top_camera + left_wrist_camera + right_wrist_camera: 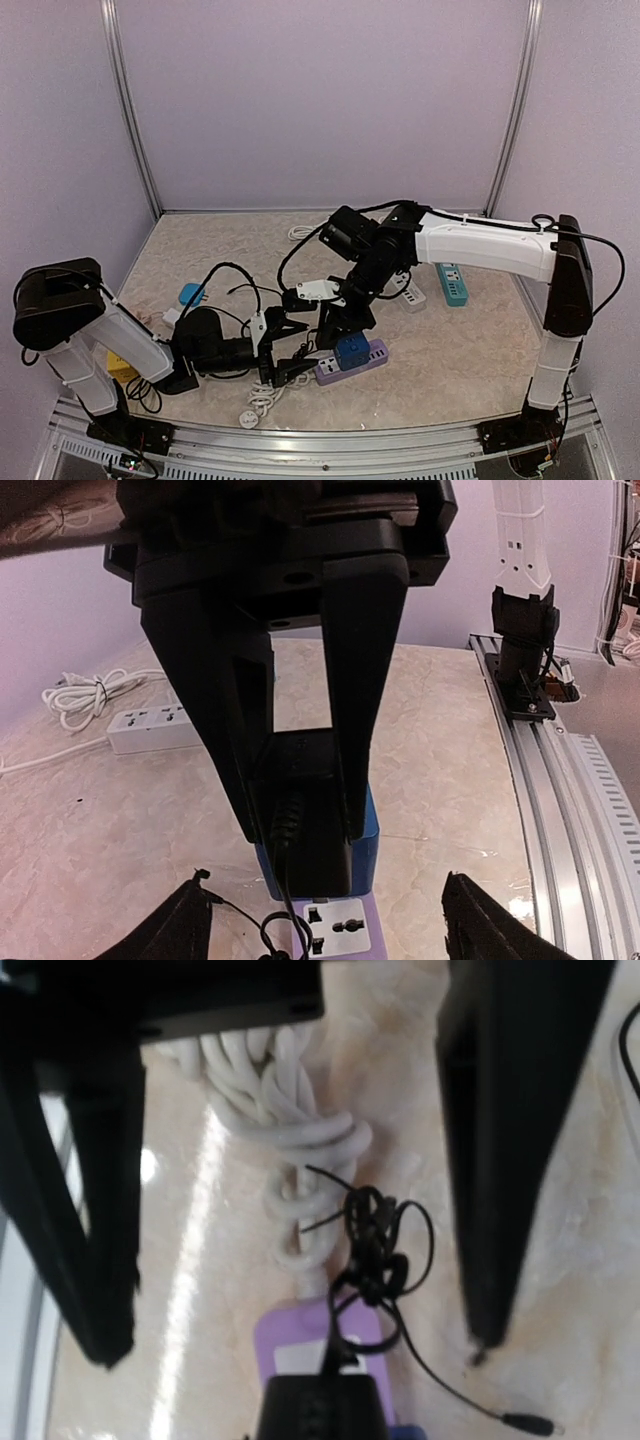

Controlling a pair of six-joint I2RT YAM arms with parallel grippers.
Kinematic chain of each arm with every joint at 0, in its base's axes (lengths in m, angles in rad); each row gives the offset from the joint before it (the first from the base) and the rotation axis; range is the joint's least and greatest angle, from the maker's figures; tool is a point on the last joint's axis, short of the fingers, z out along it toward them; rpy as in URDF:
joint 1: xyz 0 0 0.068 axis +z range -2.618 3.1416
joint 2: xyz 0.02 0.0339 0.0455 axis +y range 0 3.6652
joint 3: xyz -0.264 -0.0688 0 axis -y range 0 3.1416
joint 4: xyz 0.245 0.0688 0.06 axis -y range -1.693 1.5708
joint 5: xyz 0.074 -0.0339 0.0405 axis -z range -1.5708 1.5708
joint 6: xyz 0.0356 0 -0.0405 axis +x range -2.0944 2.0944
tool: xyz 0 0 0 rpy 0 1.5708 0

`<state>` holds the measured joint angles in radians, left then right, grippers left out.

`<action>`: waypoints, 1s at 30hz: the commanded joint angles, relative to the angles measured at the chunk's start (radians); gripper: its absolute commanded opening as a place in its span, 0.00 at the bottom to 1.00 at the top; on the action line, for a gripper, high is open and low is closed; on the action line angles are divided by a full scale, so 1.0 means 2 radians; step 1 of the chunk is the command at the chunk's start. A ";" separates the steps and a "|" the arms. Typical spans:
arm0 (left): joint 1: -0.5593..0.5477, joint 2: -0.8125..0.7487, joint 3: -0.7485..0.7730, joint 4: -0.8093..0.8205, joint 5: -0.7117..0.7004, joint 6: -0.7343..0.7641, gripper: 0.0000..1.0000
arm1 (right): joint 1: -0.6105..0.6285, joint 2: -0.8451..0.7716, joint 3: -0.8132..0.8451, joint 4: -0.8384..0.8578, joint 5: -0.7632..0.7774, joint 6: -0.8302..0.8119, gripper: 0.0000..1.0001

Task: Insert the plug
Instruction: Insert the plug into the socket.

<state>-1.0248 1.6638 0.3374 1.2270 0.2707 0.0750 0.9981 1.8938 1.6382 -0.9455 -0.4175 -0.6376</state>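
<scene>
My right gripper point(345, 322) points down at the table's middle, shut on a black plug point(310, 865) with a thin black cord. The plug's base is near the face of a purple power strip point(345, 930), right in front of a blue adapter point(368, 845) plugged into the strip; I cannot tell whether the prongs are in. My left gripper point(305, 343) lies low to the left of the strip, open, with its fingers point(500, 1160) either side of the strip's end and touching nothing. The right wrist view shows the plug point(320, 1410) over the strip point(290, 1330).
The strip's coiled white cable point(280, 1110) lies on the table below the left gripper, and a tangle of black cord point(375, 1240) is between the left fingers. A white power strip point(412, 293) and a teal one point(453, 283) sit at the back right. A blue plug point(192, 294) lies at the left.
</scene>
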 commanded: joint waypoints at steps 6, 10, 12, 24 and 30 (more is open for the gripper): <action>-0.004 -0.014 -0.015 0.013 -0.030 -0.014 0.85 | -0.014 -0.070 -0.061 0.062 -0.069 0.011 0.00; -0.004 -0.006 -0.008 0.039 -0.019 -0.017 0.81 | -0.014 -0.067 -0.060 0.065 -0.083 0.014 0.00; -0.006 -0.002 -0.004 0.049 -0.014 -0.013 0.76 | -0.014 -0.066 -0.062 0.071 -0.086 0.016 0.00; -0.006 0.007 0.009 0.056 0.000 -0.014 0.58 | -0.014 -0.058 -0.057 0.082 -0.084 0.018 0.00; -0.006 0.011 0.014 0.057 0.003 -0.015 0.40 | -0.014 -0.061 -0.058 0.091 -0.085 0.021 0.00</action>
<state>-1.0332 1.6684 0.3477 1.3170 0.2584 0.0483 0.9745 1.7741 1.5242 -0.7868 -0.5694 -0.6079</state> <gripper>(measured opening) 0.455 0.226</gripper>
